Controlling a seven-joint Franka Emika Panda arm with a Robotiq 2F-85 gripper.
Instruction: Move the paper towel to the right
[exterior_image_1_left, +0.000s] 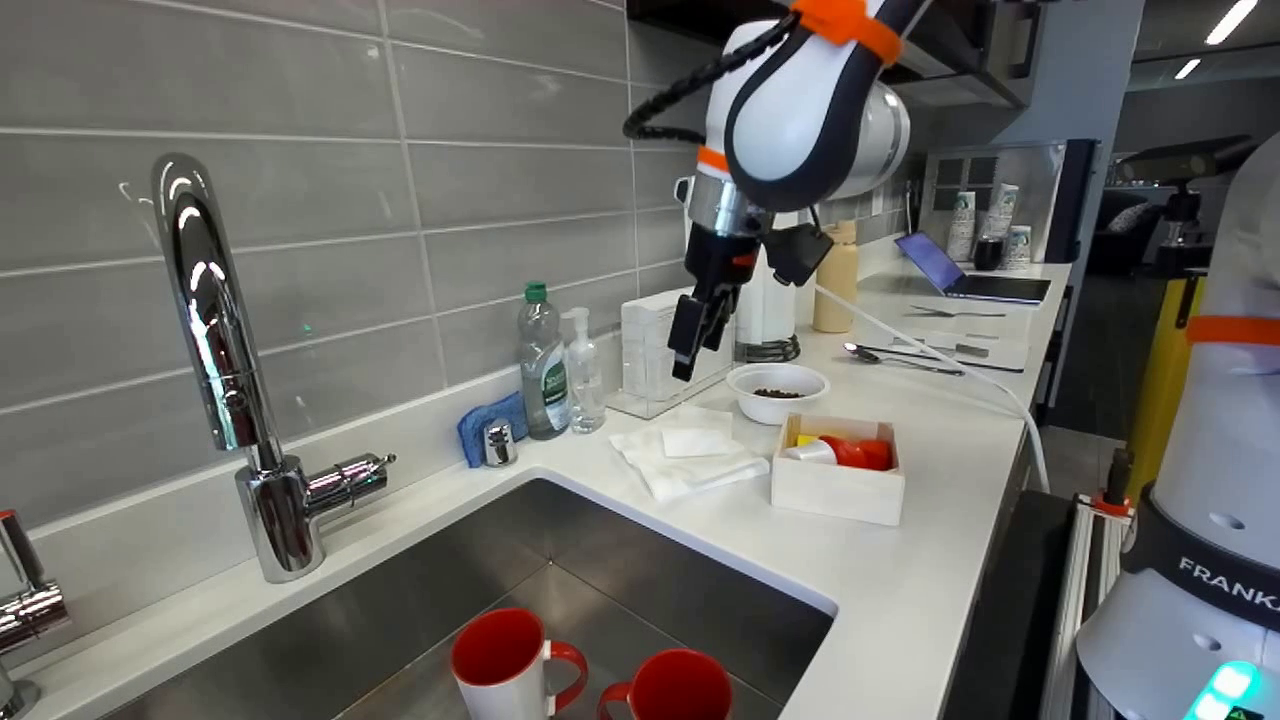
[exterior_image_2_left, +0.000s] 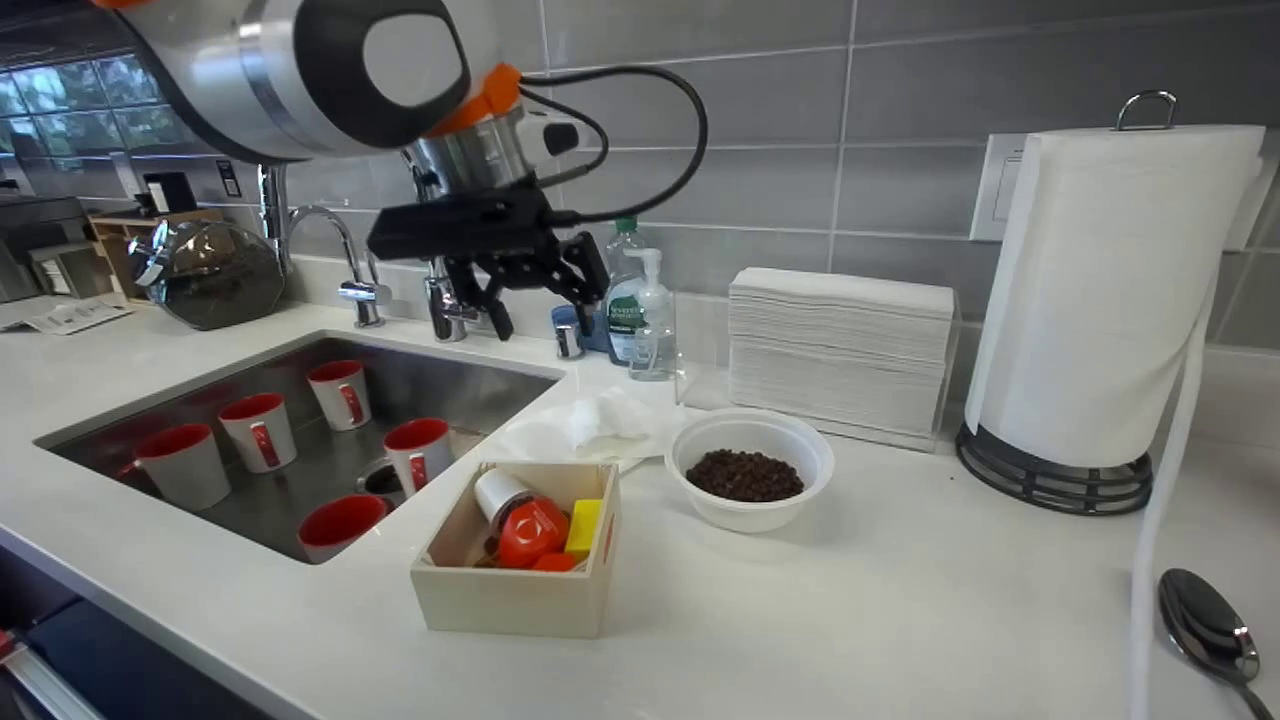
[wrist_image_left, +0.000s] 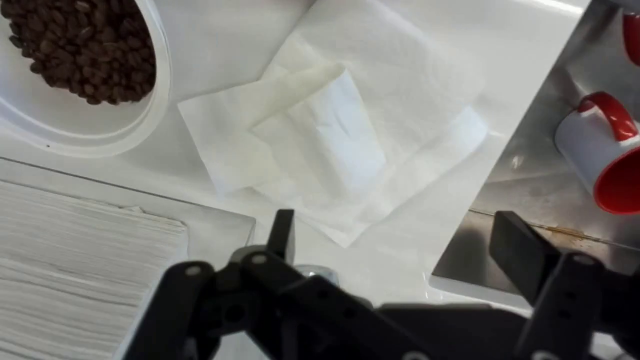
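Observation:
The paper towel is a crumpled, loosely folded white sheet lying flat on the white counter, between the sink corner and the round white bowl. It shows in both exterior views (exterior_image_1_left: 690, 462) (exterior_image_2_left: 590, 425) and fills the upper middle of the wrist view (wrist_image_left: 320, 135). One fold of it stands up a little. My gripper (exterior_image_2_left: 545, 325) hangs in the air above the counter, apart from the towel; it also shows in an exterior view (exterior_image_1_left: 697, 350). In the wrist view the two fingers (wrist_image_left: 395, 220) are wide apart with nothing between them. No part of the towel is hidden by the fingers there.
A white bowl of dark beans (exterior_image_2_left: 745, 475) and a wooden box with toys (exterior_image_2_left: 515, 605) stand beside the towel. A napkin holder (exterior_image_2_left: 840, 350), soap bottles (exterior_image_1_left: 545, 370) and a paper roll (exterior_image_2_left: 1110, 300) stand along the wall. The sink (exterior_image_1_left: 690, 560) holds several red-and-white mugs.

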